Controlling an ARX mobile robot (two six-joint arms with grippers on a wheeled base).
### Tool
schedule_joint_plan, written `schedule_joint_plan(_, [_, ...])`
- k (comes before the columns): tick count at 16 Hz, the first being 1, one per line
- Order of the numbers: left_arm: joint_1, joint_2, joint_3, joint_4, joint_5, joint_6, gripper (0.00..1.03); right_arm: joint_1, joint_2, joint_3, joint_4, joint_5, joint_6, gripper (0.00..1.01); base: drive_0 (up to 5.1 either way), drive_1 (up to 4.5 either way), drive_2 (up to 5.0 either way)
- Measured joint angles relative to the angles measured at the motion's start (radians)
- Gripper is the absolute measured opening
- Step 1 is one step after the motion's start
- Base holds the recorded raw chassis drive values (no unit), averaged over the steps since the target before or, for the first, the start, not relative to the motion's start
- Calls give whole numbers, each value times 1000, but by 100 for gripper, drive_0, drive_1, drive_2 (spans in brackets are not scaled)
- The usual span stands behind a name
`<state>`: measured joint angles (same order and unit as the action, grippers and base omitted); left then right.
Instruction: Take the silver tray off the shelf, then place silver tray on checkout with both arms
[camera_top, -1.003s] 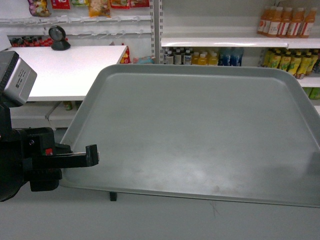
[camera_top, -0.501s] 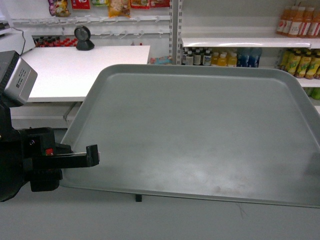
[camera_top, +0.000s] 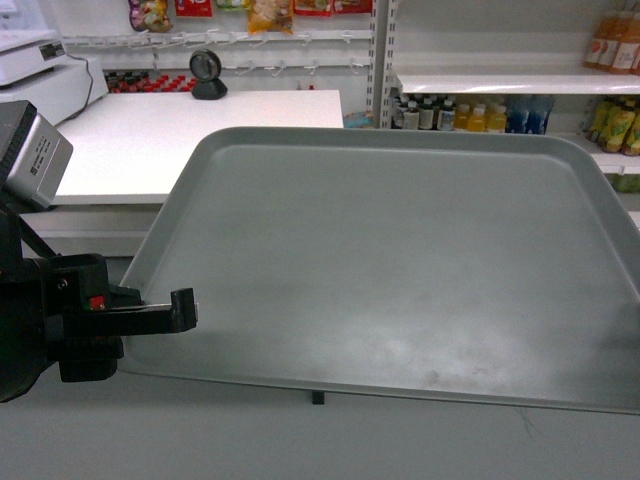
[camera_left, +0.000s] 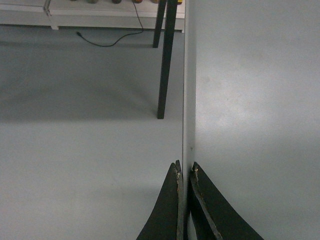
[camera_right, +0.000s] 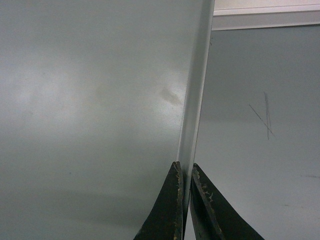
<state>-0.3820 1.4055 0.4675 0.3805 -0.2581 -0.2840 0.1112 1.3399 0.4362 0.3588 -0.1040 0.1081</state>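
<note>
The silver tray (camera_top: 400, 260) fills most of the head view, held level above the grey floor. My left gripper (camera_top: 185, 310) is shut on the rim of its left edge. In the left wrist view the jaws (camera_left: 185, 167) pinch the thin rim, with the tray (camera_left: 250, 100) to their right. My right gripper (camera_right: 184, 167) is shut on the opposite rim, with the tray (camera_right: 90, 100) to its left; it is outside the head view. The checkout (camera_top: 180, 140), a broad white counter, stands behind the tray at the upper left. White shelf boards (camera_top: 500, 82) with bottles are at the back right.
A white scale (camera_top: 40, 70) sits at the checkout's far left and a small black round object (camera_top: 207, 75) at its back. Snack bags hang on hooks above. A black table leg (camera_left: 165, 60) and a cable (camera_left: 107, 42) show over the grey floor (camera_left: 75, 150).
The background has slid to the right: the checkout now shows further in and the scale has come into view. The tray and both grippers hold the same place in the view.
</note>
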Motion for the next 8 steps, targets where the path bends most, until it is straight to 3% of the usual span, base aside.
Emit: schedule_joint_plan(8, [0, 0, 0, 2, 0, 0, 2, 0, 0, 0, 0, 0, 0, 3, -504, 242, 242])
